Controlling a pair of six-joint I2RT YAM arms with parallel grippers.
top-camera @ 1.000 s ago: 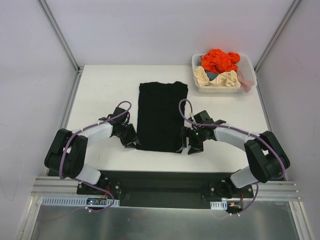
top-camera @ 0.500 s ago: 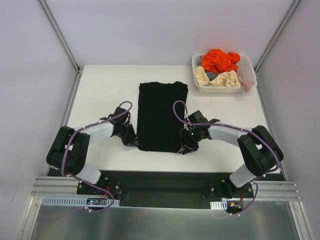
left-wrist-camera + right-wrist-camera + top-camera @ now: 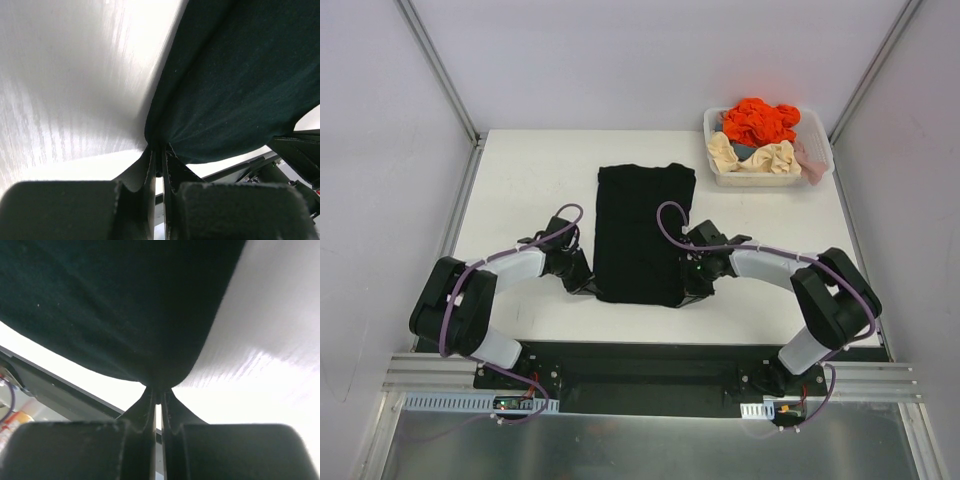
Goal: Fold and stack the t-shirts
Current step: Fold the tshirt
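Note:
The black t-shirt [image 3: 645, 225] lies flat as a long rectangle in the middle of the white table. My left gripper [image 3: 590, 287] is shut on its near left corner; in the left wrist view the fingertips [image 3: 159, 152] pinch the dark cloth [image 3: 235, 85]. At the near right corner my right gripper [image 3: 686, 292] is shut on the hem, and the right wrist view has the pinch [image 3: 158, 392] right under the black fabric [image 3: 115, 305]. Orange [image 3: 758, 120], cream-beige [image 3: 765, 158] and pale pink [image 3: 810, 160] t-shirts lie crumpled in the basket.
A white plastic basket [image 3: 717, 172] stands at the table's far right corner. The table's near edge [image 3: 650, 335] runs on the near side of both grippers, with the black mounting rail below it. Metal frame posts rise at the far left and far right corners.
Both grippers moved slightly at the black t-shirt's near corners and closed on them. The right gripper shifted slightly left at the shirt's near right corner and closed on its hem.

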